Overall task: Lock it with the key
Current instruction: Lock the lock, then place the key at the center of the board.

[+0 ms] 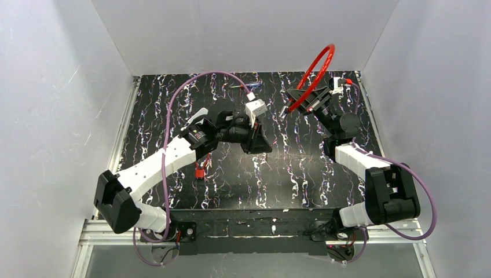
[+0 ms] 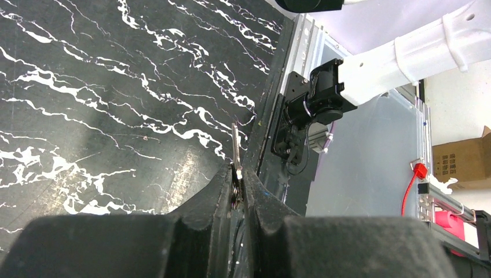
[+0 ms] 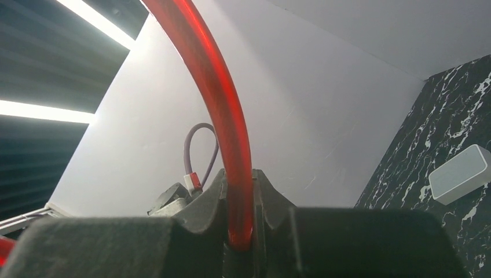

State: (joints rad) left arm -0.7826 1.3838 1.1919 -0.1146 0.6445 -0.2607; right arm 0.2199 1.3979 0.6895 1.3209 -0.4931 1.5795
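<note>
The key (image 2: pixel 235 145) stands edge-on in the left gripper (image 2: pixel 237 174), which is pressed together on its head, with the blade pointing out over the bench (image 2: pixel 116 87). The red cable lock (image 1: pixel 317 68) is at the far right. Its loop is pinched in the right gripper (image 3: pixel 239 182) and lifted off the bench, well apart from the key. The keyhole is too small to make out. To do this well, I judge the right arm should hold the lock steady, facing the left arm. The key should come in straight along the slot's line and turn only once fully seated. Pushed in askew, the thinly held key may slip.
</note>
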